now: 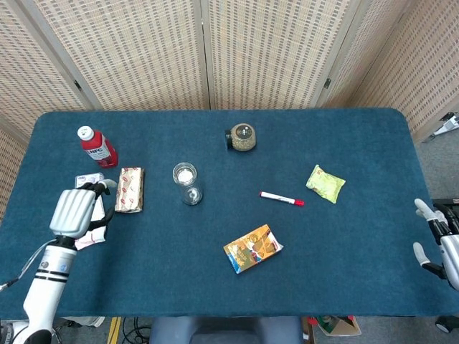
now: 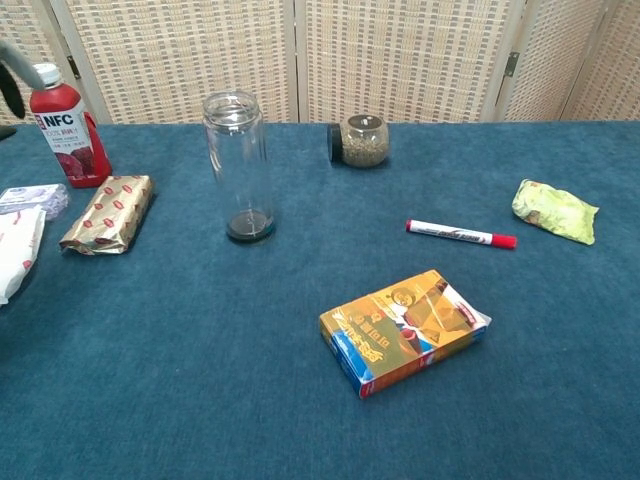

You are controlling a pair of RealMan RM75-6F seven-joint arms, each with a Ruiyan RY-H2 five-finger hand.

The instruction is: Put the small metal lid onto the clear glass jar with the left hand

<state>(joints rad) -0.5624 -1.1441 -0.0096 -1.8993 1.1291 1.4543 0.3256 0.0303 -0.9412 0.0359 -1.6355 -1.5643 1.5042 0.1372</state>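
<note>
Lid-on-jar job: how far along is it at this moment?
Not done: the head view shows a pale disc at the mouth of the glass jar. It is not the lid, as the chest view shows the mouth open. In hand: no lid shows in the left hand, which is well apart from the jar. Left: putting the lid on.

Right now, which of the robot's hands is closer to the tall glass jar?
The left. The left hand sits left of the glass jar, past a gold packet; the right hand hangs off the table's far right edge.
</note>
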